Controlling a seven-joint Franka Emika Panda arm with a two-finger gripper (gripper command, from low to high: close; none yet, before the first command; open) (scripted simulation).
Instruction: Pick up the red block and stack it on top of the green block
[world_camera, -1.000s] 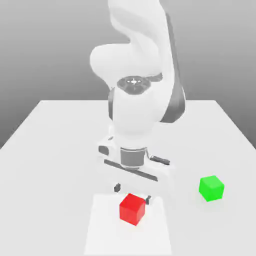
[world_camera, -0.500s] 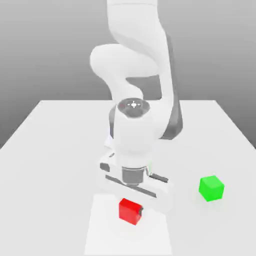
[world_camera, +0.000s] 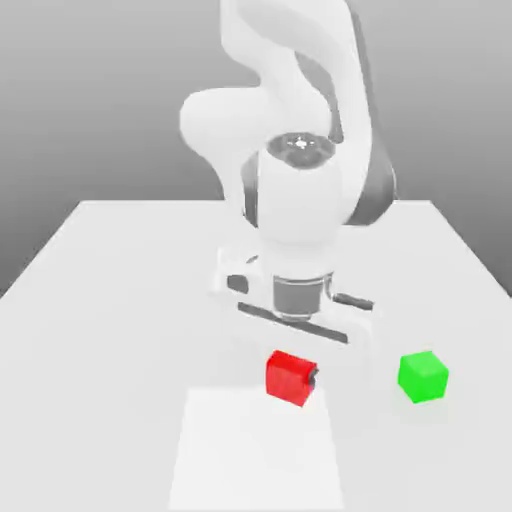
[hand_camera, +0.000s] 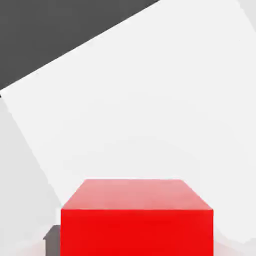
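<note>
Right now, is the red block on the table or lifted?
Lifted: the red block hangs in the shut pincer, above the table.

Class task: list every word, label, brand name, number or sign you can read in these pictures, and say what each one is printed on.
There is no readable text.
Small bright red cube: plain smooth faces, no marking.
Small bright green cube: plain, no marking.
White robot arm: no brand name or number; the round cap on top bears a small pale mark, not legible as any sign.
White table: blank.

White arm bent downward, tool (world_camera: 291, 378) (fingers clamped) raised off table
</note>
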